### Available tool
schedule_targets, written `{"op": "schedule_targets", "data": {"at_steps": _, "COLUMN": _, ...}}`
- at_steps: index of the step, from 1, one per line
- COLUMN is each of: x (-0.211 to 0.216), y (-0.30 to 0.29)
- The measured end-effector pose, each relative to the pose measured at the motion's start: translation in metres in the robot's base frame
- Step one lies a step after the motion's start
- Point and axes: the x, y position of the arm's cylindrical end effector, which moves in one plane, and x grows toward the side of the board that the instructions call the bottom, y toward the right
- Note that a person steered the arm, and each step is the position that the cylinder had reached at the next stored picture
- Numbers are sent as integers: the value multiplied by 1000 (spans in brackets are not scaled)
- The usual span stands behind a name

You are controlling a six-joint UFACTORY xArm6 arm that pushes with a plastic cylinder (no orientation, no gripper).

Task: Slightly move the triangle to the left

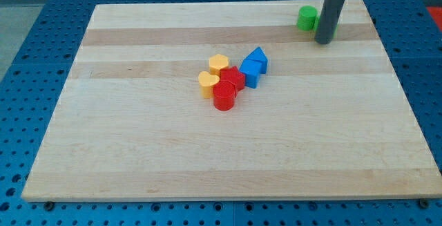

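A blue triangle block [257, 57] sits near the board's middle, touching a blue cube-like block [250, 74] just below it. My tip [323, 42] rests on the board at the view's upper right, well to the right of and above the triangle. A green round block [307, 18] stands just left of my rod, another green block partly hidden behind the rod.
Left of the blue blocks lies a tight cluster: a red star-like block [233, 78], a red cylinder [224, 98], a yellow hexagon-like block [218, 63] and a yellow heart-like block [208, 83]. The wooden board [138, 143] lies on a blue perforated table.
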Motion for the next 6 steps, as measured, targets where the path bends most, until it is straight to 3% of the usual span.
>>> {"op": "schedule_targets", "data": {"at_steps": 4, "x": 0, "y": -14}}
{"op": "schedule_targets", "data": {"at_steps": 6, "x": 47, "y": -91}}
